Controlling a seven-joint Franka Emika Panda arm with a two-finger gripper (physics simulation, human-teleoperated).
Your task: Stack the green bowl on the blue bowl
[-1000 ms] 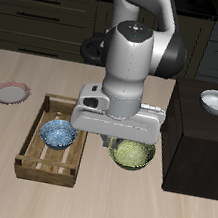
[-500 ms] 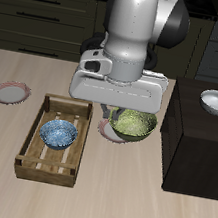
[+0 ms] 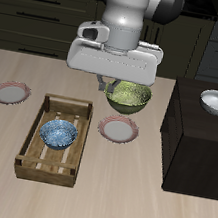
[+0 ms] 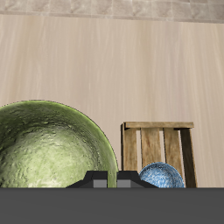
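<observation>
The green bowl (image 3: pixel 129 96) hangs in my gripper (image 3: pixel 110 87), lifted well above the table, over the spot just behind a pink-rimmed plate (image 3: pixel 118 131). The gripper is shut on the bowl's rim. In the wrist view the green bowl (image 4: pixel 51 147) fills much of the frame, with its mottled olive inside showing. The blue bowl (image 3: pixel 58 134) sits inside a wooden crate (image 3: pixel 33 162) nearer the table's front edge; it also shows in the wrist view (image 4: pixel 163 177) inside the crate (image 4: pixel 133 146).
A second pink-rimmed plate (image 3: pixel 10 93) lies at the table's side. A plain white bowl (image 3: pixel 217 102) sits on a dark cabinet (image 3: pixel 202 148) beside the table.
The gripper has risen with the green bowl and moved back and slightly toward the crate's side, uncovering the pink-rimmed plate under it.
</observation>
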